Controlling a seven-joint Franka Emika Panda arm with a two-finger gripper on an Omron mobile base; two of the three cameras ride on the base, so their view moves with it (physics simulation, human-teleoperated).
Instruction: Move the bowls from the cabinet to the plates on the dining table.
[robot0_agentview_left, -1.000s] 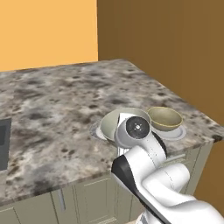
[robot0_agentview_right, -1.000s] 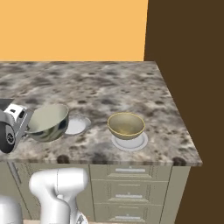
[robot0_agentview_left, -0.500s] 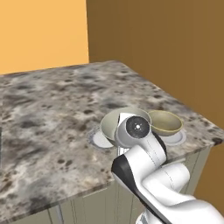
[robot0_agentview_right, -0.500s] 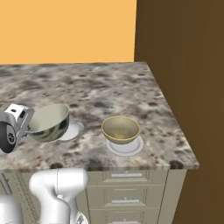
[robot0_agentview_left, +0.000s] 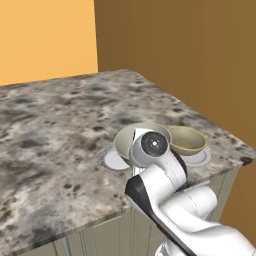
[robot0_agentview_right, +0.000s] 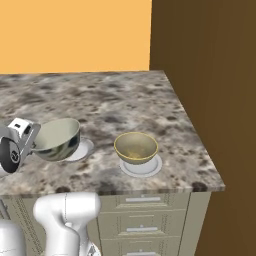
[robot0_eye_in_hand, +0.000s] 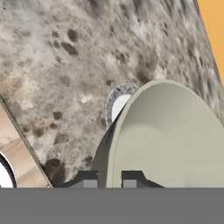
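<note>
Gripping the grey bowl (robot0_agentview_right: 57, 139) by its rim, the hand (robot0_eye_in_hand: 109, 178) holds it tilted over the left plate (robot0_agentview_right: 82, 149). An olive bowl (robot0_agentview_right: 135, 147) sits on the right plate (robot0_agentview_right: 141, 168) near the desk (robot0_agentview_right: 100, 100) edge.

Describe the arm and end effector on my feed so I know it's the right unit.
The arm is glossy white with rounded links and a dark band at the joint. A dark round cap with a small centre mark sits on its wrist. The end effector has two small, dark, squared fingertips. No cables show.

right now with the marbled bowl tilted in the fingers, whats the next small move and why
Probably lower and level the pale grey marbled bowl onto the small round pale plate beneath it. The fingers grip its rim, it hangs tilted above that plate, and the olive-tan bowl already sits on the other plate.
</note>
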